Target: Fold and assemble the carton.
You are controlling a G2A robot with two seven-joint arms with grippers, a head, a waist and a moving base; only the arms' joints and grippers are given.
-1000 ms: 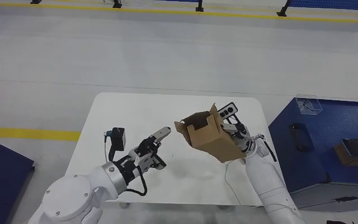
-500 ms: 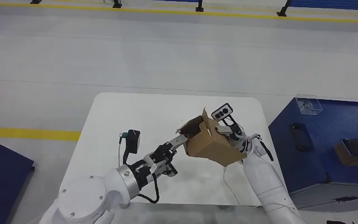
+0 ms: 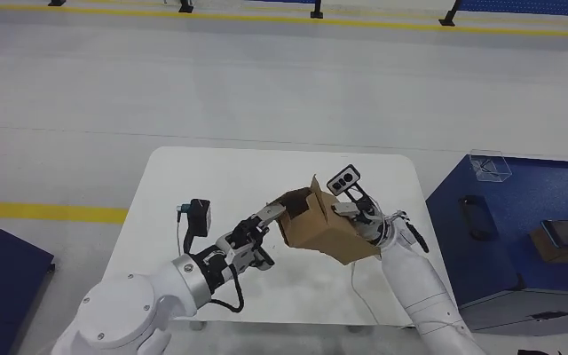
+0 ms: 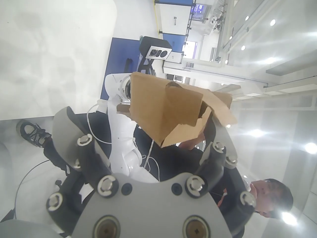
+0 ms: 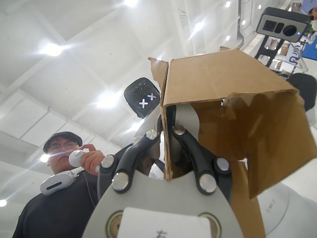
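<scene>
Top view: the right gripper (image 3: 358, 222) holds the brown carton (image 3: 321, 224) up off the white table (image 3: 195, 186). From the right wrist, its two fingers (image 5: 146, 142) are pinched on one carton wall, which stands between them. The left gripper (image 3: 264, 232) has its fingers (image 4: 66, 130) spread wide apart. The carton's open, flapped end sits just beyond them, with one fingertip right at a flap.

The brown cardboard carton (image 3: 319, 229), partly erected with ragged flaps loose, hangs tilted just right of the top view's centre, its open end facing left.
</scene>
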